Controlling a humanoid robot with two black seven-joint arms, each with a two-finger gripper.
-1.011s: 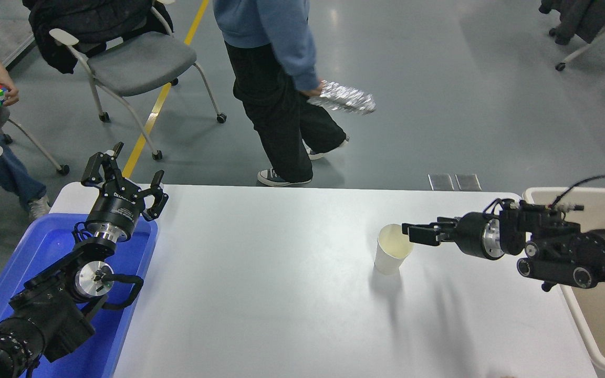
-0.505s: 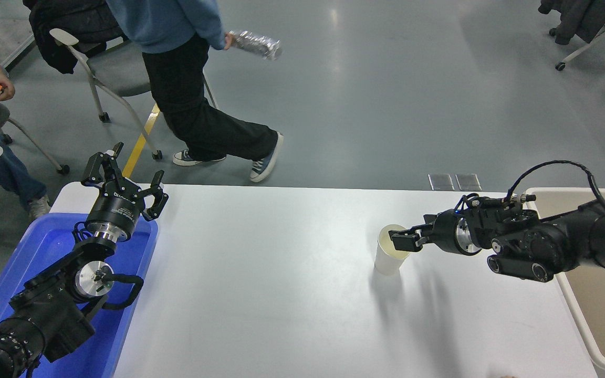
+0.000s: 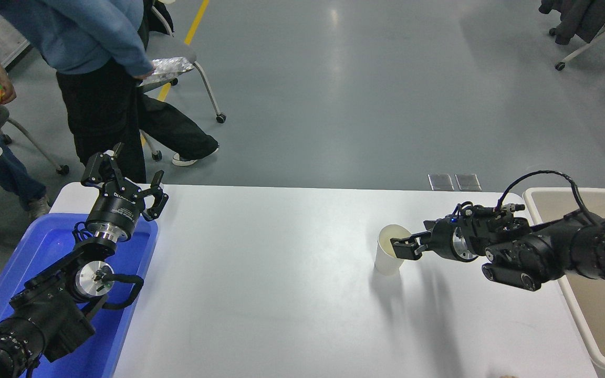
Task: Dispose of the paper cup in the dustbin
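Reaching from the right, the right gripper (image 3: 400, 248) has its fingers open at the upright paper cup's (image 3: 389, 257) rim beside the dustbin (image 3: 591, 331).

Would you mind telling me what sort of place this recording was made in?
Probably a robotics lab or workshop: a white table on a grey floor with a yellow line, wheeled office chairs, and people standing nearby.
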